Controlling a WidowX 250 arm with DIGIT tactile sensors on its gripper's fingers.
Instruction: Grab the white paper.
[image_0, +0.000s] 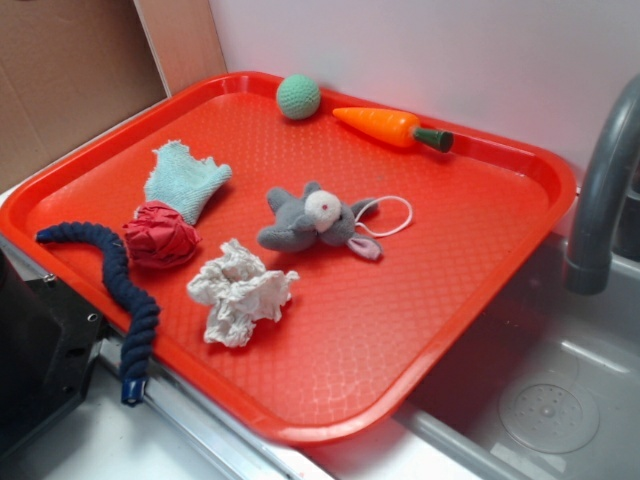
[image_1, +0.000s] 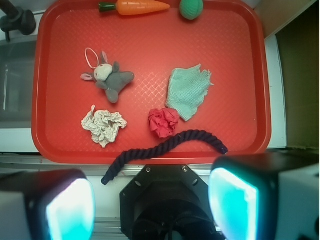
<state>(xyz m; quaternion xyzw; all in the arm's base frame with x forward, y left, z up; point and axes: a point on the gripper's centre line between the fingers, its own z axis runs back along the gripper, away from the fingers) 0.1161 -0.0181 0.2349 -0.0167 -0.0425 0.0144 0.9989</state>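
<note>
The paper (image_0: 241, 292) is lying crumpled on the red tray (image_0: 420, 330), near the front edge, between the plush toy (image_0: 312, 222) and the tray rim. It is standing free, not touching the toy, and the red ball (image_0: 160, 236) is sitting just beside it on one side. I think this free position is making the task easier, because there is bare tray around the wad for the fingers to come down.

In the wrist view the gripper (image_1: 150, 205) is hanging high above the tray and back from it, over the near rim, so it is not yet approaching the paper (image_1: 103, 126). Its fingers (image_1: 70, 207) are standing wide apart and are holding nothing. Probably they are kept spread so that the whole lumpy wad can fit between them.

The dark rope (image_0: 115, 290) is lying across the near rim, with one end hanging off the tray. It is close to the way toward the paper, and I judge it could be caught by a finger.

The fingertips are cut off by the bottom of the wrist view, and they are blurred. In the exterior view the arm is not showing clearly; only a dark block is visible at the lower left. The faucet (image_0: 600, 190) is also cut off at the right side.
</note>
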